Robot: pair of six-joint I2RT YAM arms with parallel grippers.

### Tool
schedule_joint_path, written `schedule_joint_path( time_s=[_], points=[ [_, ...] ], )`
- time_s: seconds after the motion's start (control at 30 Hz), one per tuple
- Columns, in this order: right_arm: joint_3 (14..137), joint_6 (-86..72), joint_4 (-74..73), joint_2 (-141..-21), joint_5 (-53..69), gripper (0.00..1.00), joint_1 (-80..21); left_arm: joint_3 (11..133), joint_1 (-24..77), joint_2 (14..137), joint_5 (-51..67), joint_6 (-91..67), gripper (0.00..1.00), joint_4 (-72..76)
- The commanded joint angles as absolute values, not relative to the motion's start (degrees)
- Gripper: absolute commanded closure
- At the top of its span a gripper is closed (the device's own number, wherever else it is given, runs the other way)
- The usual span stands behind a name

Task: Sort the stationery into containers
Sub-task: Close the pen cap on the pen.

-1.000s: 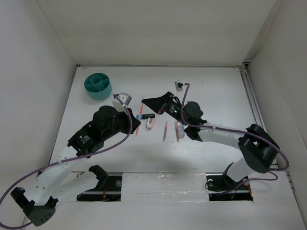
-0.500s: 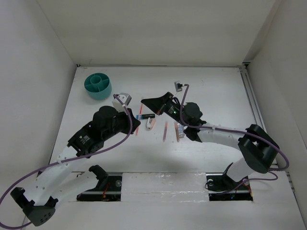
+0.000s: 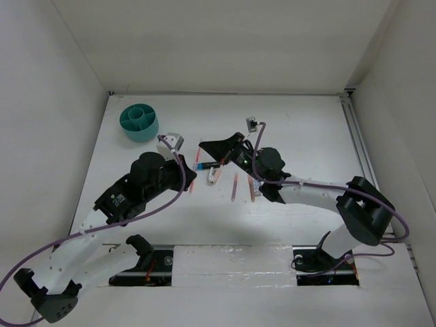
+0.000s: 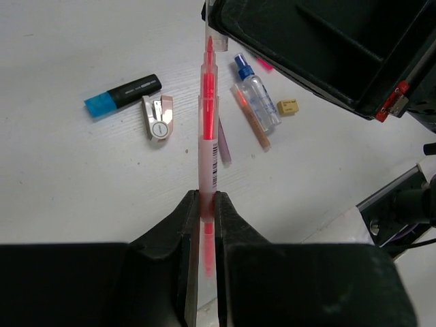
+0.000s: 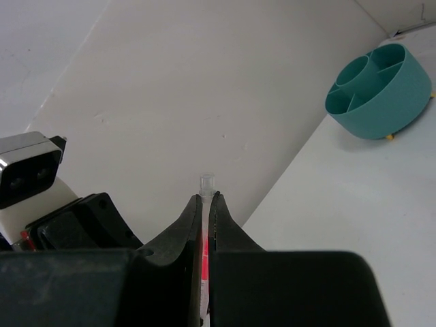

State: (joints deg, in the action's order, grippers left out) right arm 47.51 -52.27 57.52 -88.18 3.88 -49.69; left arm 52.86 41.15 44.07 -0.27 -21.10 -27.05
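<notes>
Toward the teal tub (image 3: 139, 122) my left gripper (image 4: 208, 197) and right gripper (image 5: 206, 197) have edged, each pinching a pink pen (image 4: 208, 102).

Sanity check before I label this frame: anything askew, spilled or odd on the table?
Nothing spilled or broken. One oddity: the left gripper is shut on a pink pen whose far end reaches the right gripper, itself shut on a thin pen; same pen or not, can't tell. The teal tub stands upright.
</notes>
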Motion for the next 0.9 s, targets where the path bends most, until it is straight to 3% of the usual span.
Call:
schedule_joint_path(
  time_s=[0.0, 0.53, 0.87],
  points=[
    [47.6, -50.7, 59.9, -89.1, 4.5, 1.00, -51.2, 53.7, 41.0, 43.7, -3.0, -22.5, 1.00, -25.0],
    [48.2, -50.7, 59.9, -90.8, 4.0, 1.00, -51.2, 53.8, 37.6, 45.4, -0.4, -23.6, 1.00, -22.2],
    [48.8, -50.7, 57.2, -90.3, 4.7, 1.00, -51.8, 56.2, 37.6, 45.4, -8.2, -25.2, 1.00, -21.2]
  ],
)
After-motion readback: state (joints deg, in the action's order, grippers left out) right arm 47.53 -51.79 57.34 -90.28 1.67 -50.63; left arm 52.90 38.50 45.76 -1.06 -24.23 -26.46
